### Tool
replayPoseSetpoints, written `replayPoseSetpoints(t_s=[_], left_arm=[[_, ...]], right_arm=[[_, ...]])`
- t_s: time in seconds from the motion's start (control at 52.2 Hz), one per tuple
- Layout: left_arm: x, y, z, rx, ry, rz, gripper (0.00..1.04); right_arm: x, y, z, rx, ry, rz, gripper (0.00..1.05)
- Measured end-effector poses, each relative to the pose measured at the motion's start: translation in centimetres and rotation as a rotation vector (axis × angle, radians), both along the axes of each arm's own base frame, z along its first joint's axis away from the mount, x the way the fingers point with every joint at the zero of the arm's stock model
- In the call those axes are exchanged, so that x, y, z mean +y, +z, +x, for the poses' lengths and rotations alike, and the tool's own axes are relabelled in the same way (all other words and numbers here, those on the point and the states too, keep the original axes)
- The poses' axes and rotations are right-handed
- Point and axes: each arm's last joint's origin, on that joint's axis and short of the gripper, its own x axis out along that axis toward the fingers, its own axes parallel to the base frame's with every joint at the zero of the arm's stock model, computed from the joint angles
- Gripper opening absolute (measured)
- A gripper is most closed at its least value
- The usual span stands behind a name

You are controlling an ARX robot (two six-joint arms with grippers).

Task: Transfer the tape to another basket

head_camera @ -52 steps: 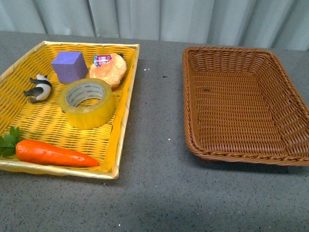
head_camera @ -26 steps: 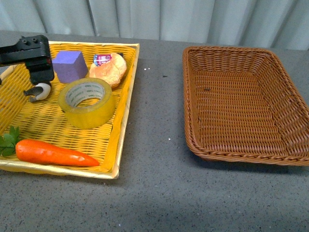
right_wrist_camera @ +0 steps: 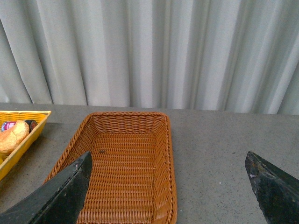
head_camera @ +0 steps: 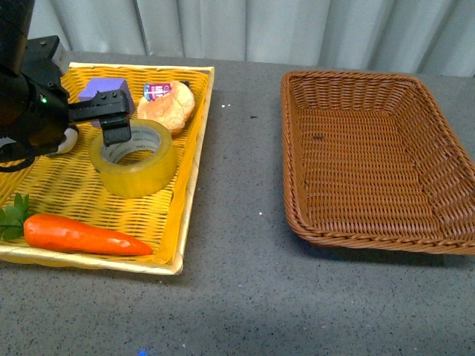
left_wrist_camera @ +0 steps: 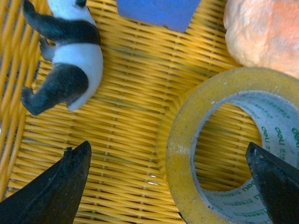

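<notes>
Plainly, jaws of the left gripper [left_wrist_camera: 166, 151] gape wide astride the tape [left_wrist_camera: 187, 121], gripping nothing.

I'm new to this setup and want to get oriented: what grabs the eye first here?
The black left gripper hangs open over the yellow tape, which lies flat in the bright yellow tray on the left, among a carrot and other small things. On the right, the brown wicker basket sits with nothing in it.
</notes>
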Motion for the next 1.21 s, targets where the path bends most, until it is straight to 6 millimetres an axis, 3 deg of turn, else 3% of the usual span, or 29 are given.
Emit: replayPoseSetpoints(t_s=[0.23,0.44,0.708,0.919,1.034,1.206], left_arm=[[-0.3,-1.2,0.8,0.045,0.023,0.01,0.98],[-0.1,-1.3,1.1,0.043,0.029,0.001,0.57],[-0.2,-1.3,1.1,0.045,0.003,-0.044,0.18],[-1.1,0.4,1.1,0.006,-0.094,-0.086,0.16],[-2.2,4.0,0.8,-0.074,-0.321,-0.033,0.16],[-5.0,7.7,1.5,-0.155,-0.564,0.07,0.16]], right_arm=[[0.0,0.0,0.0,0.0,0.0,0.0,0.96],[0.0,0.0,0.0,0.0,0.0,0.0,0.96],[0.0,0.0,0.0,0.0,0.0,0.0,0.96],[0.0,0.0,0.0,0.0,0.0,0.0,0.96],[0.0,0.0,0.0,0.0,0.0,0.0,0.96],[0.0,0.0,0.0,0.0,0.0,0.0,0.96]])
